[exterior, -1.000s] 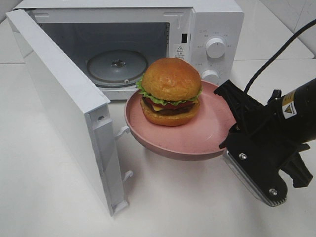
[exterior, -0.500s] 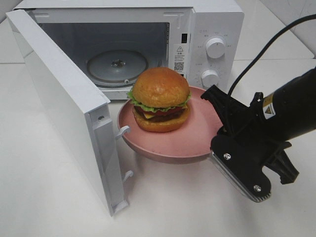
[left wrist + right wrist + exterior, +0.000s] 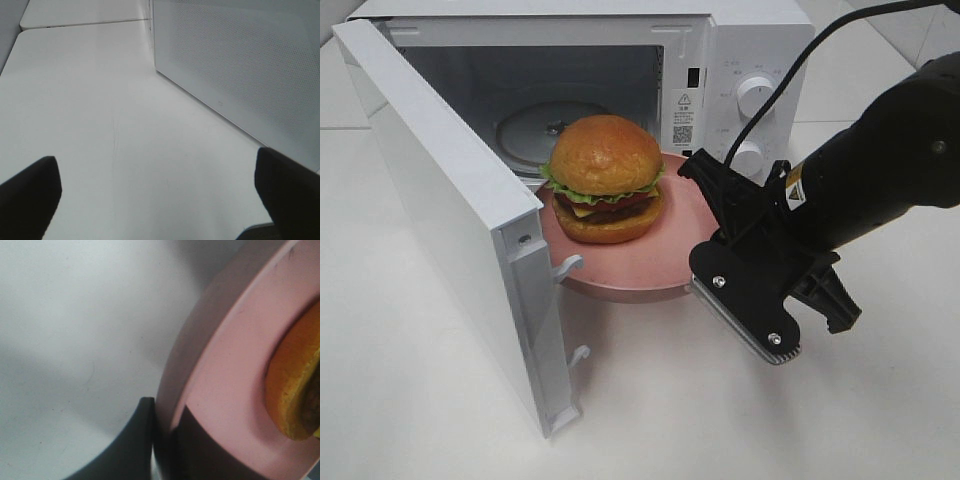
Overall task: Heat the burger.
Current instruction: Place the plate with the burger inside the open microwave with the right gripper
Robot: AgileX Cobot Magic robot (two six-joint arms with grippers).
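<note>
Over the tabletop (image 3: 670,420), at the open microwave's (image 3: 740,60) mouth, the burger (image 3: 605,175) is borne loose on a pink plate (image 3: 670,250) pinched at its rim by the right gripper (image 3: 165,412), the left gripper (image 3: 155,165) being spread wide and empty; soft and slide-prone, it is judged best carried level by that stiff rim.

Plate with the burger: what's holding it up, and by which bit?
The right tool pinches the pink plate by its rim, with the burger sitting on top. The left tool is open and holds nothing.

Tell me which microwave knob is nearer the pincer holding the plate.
The lower knob, just behind the right pincer gripping the pink plate; the upper knob sits higher, farther off.
</note>
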